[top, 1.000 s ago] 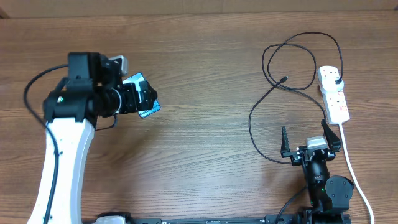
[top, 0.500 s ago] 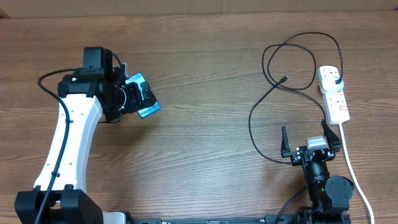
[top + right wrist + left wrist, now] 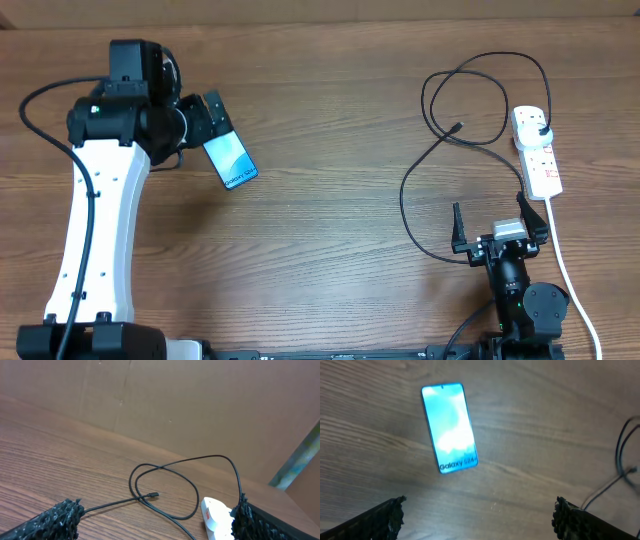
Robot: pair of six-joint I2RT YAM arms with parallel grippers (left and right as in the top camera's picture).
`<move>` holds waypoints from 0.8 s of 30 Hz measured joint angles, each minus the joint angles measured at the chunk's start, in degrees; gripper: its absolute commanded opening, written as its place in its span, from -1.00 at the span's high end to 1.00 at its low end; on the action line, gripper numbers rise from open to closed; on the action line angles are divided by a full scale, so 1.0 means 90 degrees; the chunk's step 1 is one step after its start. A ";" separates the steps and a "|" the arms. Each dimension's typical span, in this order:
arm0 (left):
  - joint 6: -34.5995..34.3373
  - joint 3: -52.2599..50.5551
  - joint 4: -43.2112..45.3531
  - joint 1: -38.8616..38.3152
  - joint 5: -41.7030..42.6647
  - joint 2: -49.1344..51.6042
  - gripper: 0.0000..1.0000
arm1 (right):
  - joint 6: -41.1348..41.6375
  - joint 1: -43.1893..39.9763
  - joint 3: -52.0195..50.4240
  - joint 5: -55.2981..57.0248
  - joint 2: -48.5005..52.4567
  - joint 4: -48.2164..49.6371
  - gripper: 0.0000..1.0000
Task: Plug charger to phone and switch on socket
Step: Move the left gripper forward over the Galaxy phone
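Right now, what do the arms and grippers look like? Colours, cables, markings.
The left arm is a long white link with black joint housings, a green light and a looping black cable. The right arm is black, with a silver-grey block at its wrist and a green light. The left gripper and right gripper each have two black fingers with rough, knobbly pads.

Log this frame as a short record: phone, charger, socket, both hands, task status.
phone: lying flat, screen up and lit, nothing plugged in
charger: looped loosely at the right, small connector end free, white plug in the socket
socket: far right; switch state too small to tell
left hand: open, empty, by the phone
right hand: open, empty, near the charger, touching nothing
task status: charger not yet joined to phone
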 measured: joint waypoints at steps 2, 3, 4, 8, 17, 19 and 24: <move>-0.0168 0.0066 -0.0039 -0.0034 -0.0117 0.0126 -1.00 | -0.0002 0.0000 0.0000 0.0002 0.0000 -0.0002 -1.00; -0.0260 0.0073 -0.0068 -0.0063 -0.0163 0.0202 -1.00 | 0.0000 0.0000 0.0000 0.0000 0.0000 0.0000 -1.00; -0.0318 0.0073 -0.0092 -0.0085 -0.0206 0.0284 -1.00 | -0.0002 0.0000 0.0000 -0.0002 0.0000 0.0000 -1.00; -0.0534 0.0073 -0.0134 -0.0236 -0.0330 0.0763 -1.00 | -0.0002 0.0002 0.0000 0.0002 0.0000 -0.0002 -0.99; -0.1214 0.0073 -0.0107 -0.0318 -0.0374 0.1868 -0.99 | -0.0002 0.0000 0.0000 0.0002 0.0000 0.0000 -1.00; -0.1481 0.0073 -0.0022 -0.0318 -0.0376 0.2006 -1.00 | -0.0002 0.0000 0.0000 0.0002 0.0000 -0.0002 -1.00; -0.1809 0.0073 0.0359 -0.0321 -0.0364 0.2271 -1.00 | -0.0002 0.0000 0.0000 0.0000 0.0000 0.0000 -0.99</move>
